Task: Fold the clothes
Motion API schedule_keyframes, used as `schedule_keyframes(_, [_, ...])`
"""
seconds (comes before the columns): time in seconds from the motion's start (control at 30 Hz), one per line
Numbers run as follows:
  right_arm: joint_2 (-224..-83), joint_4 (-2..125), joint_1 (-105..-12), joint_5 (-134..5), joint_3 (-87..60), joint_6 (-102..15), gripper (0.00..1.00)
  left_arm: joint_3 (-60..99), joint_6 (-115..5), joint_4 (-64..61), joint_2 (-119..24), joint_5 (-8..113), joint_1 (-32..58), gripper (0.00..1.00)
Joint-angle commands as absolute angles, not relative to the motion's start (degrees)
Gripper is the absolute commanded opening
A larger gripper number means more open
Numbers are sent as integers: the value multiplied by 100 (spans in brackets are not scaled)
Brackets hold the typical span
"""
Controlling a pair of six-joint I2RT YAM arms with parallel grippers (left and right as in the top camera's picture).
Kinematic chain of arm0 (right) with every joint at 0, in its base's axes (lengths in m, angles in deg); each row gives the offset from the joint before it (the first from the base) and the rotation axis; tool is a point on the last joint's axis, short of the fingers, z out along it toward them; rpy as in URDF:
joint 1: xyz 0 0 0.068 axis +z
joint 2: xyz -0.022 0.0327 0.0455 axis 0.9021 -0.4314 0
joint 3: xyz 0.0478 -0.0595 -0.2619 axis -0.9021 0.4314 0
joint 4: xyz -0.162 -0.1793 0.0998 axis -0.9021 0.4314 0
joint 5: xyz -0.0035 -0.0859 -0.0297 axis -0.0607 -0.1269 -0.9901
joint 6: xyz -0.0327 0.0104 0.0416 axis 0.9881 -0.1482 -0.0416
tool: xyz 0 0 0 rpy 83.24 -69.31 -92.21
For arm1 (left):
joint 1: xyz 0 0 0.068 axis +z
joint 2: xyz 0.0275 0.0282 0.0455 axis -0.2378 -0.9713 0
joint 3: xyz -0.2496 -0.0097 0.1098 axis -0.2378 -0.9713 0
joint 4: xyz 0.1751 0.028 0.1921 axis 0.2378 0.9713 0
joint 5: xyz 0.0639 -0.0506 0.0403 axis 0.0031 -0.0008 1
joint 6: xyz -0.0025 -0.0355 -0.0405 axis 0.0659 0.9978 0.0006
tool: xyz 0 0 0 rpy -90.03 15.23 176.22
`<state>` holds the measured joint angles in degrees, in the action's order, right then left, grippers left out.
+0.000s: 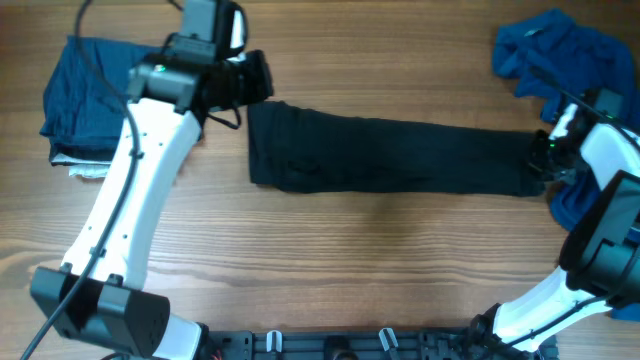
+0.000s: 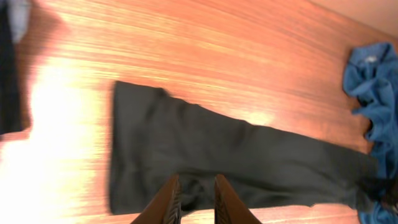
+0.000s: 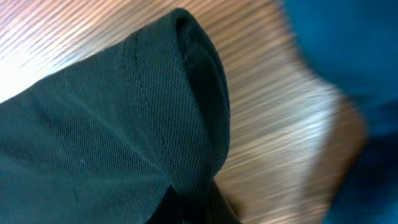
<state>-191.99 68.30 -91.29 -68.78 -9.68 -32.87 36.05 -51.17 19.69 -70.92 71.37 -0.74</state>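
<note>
The black shirt [image 1: 390, 155] lies across the middle of the table as a long narrow strip, folded lengthwise. My left gripper [image 1: 262, 78] hovers over its far left corner. In the left wrist view the black shirt [image 2: 249, 155] stretches away below the left gripper [image 2: 196, 180], whose fingers stand slightly apart with nothing between them. My right gripper [image 1: 543, 150] is at the strip's right end. In the right wrist view it [image 3: 194, 200] is shut on a raised fold of the black shirt [image 3: 112, 124]. The bright blue shirt [image 1: 560, 50] is crumpled at the far right.
A folded stack of dark blue garments [image 1: 85, 95] sits at the far left, beside the left arm. More blue cloth [image 1: 568, 205] lies under the right arm near the table's right edge. Bare wood [image 1: 350, 260] runs along the front.
</note>
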Motion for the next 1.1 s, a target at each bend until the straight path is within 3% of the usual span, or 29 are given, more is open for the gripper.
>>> schedule_keyframes(0.0, [-19304, 6738, -9381, -6496, -1119, -2957, 4, 3640, -5030, 2284, -6991, 7446, 249, 19])
schedule_keyframes(0.23, [-19155, 7796, -9005, -5943, -2161, -2564, 4, 3629, -5032, 2843, -6993, 8165, 809, 20])
schedule_keyframes(0.57, [-18801, 8565, -7201, -5300, -2603, -2546, 5, 3629, -5030, 2852, -7043, 8162, 1014, 26])
schedule_keyframes(1.07, [-18941, 8318, -5444, -5457, -2373, -2870, 4, 3622, -5030, 2854, -7109, 8160, 1014, 29])
